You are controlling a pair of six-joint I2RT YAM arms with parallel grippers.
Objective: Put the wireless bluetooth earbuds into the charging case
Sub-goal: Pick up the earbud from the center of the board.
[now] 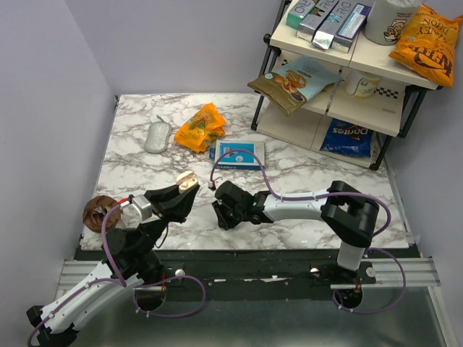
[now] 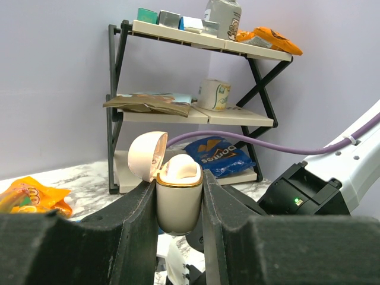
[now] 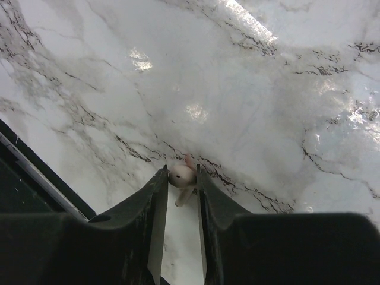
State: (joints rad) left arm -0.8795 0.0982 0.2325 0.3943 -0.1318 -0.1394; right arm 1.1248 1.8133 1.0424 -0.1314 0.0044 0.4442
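Observation:
My left gripper is shut on the charging case, a glossy cream-white pill with a gold rim, held upright above the table. In the left wrist view the case sits between my two black fingers, its lid hinged open to the left. A cream rounded piece fills its mouth. My right gripper points down at the marble near the front edge. In the right wrist view it is shut on one cream earbud, stem pointing toward the camera, just above the table.
A grey-white mouse, an orange snack bag and a blue-and-white flat box lie at the back. A brown lump sits at the left edge. A shelf rack with snacks stands back right. A purple cable loops over the table.

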